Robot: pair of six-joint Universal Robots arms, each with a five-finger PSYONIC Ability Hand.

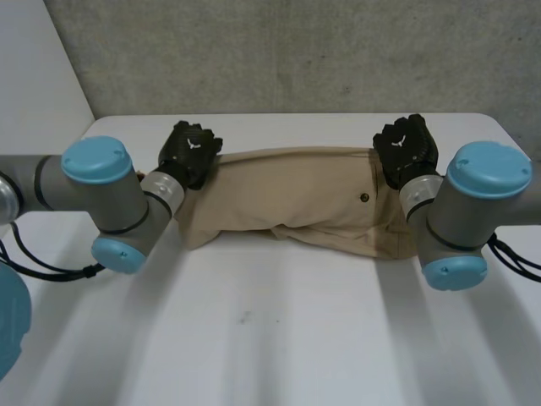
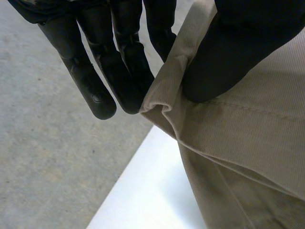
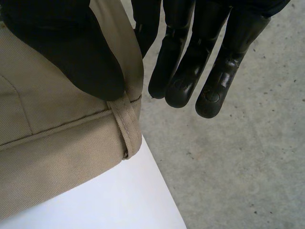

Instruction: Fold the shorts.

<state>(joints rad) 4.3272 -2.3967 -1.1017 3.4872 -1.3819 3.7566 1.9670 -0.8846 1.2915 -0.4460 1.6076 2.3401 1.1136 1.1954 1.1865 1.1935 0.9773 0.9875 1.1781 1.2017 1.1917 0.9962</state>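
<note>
Khaki shorts (image 1: 296,199): they lie stretched across the far half of the white table (image 1: 270,338), the leg end at 9 o'clock and the waist end at 3 o'clock, with a dark button (image 1: 363,197) showing near the waist.
Fabric: by the look of it a soft, light twill, likely to sag and crease wherever it is unsupported; not slippery, and nothing to break.
Where to hold: the stitched edges look firmest, namely the waistband with its belt loop (image 3: 126,129) and the leg hem (image 2: 157,102), taken at the far corners so the cloth hangs level.
Left hand (image 1: 190,152): at the 9 o'clock end, grasping the shorts; the thumb presses onto the hem edge and the nearly straight fingers (image 2: 112,71) sit behind it, pinching the cloth.
Right hand (image 1: 406,150): at the 3 o'clock end, grasping the shorts; the thumb clamps the waistband just beside the belt loop, against fingers (image 3: 190,71) held almost straight.
Step in hand: with both far corners gripped, the fold toward 6 o'clock seems about to begin.
</note>
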